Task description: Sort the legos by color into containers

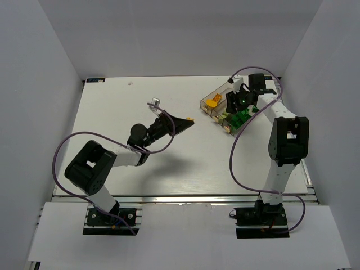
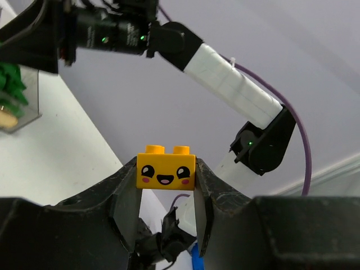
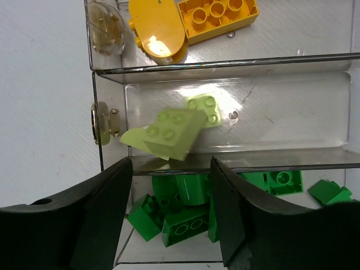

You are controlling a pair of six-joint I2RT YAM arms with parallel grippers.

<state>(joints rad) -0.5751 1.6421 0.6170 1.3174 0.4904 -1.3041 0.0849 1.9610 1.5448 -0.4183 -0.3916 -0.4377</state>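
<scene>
Your left arm stretches high toward the middle of the table (image 1: pixel 197 169), its gripper (image 1: pixel 181 121) pinching a yellow smiley brick (image 2: pixel 166 172). Your right arm bends over the bins (image 3: pixel 225 61) near the table's far right corner, its gripper (image 3: pixel 170 169) spread and empty. The bins hold yellow pieces (image 3: pixel 216 17), pale lime bricks (image 3: pixel 171 135) and dark green bricks (image 3: pixel 183 222).
</scene>
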